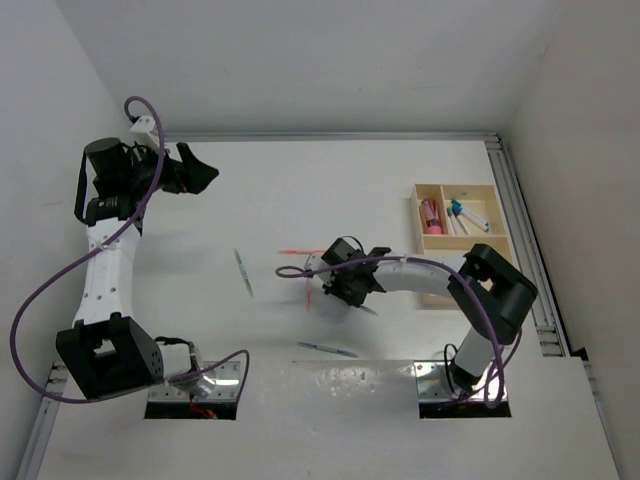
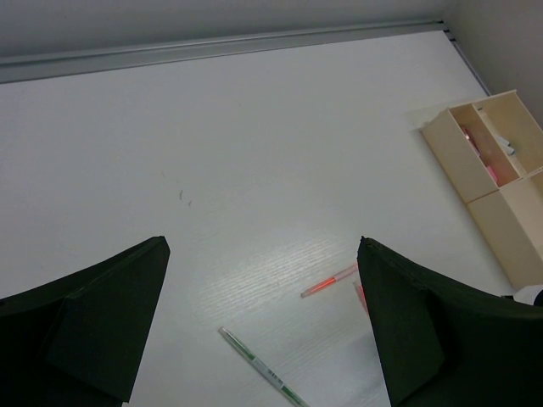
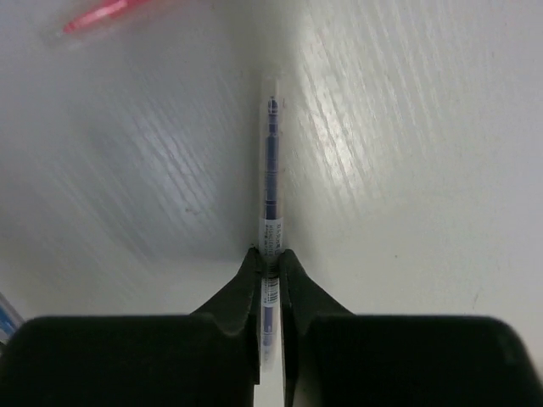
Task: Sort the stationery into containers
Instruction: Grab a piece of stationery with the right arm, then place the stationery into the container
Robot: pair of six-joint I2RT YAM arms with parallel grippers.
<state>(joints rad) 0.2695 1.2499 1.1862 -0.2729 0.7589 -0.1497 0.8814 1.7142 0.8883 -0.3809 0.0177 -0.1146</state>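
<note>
- The right gripper, with matte black tapered fingers, is clamped on a slim clear plastic pen with a dark blue core, at mid-table.
- The left gripper is spread wide at the far left, holding nothing.
- The pale wooden tray sits at the far right.
- A thin green pen and an orange-red pen lie on the glossy white table.

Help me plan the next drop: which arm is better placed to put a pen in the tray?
Right. Its gripper is shut on a pen, and the tray lies on its side. The left gripper is open and empty, far from the tray.
</note>
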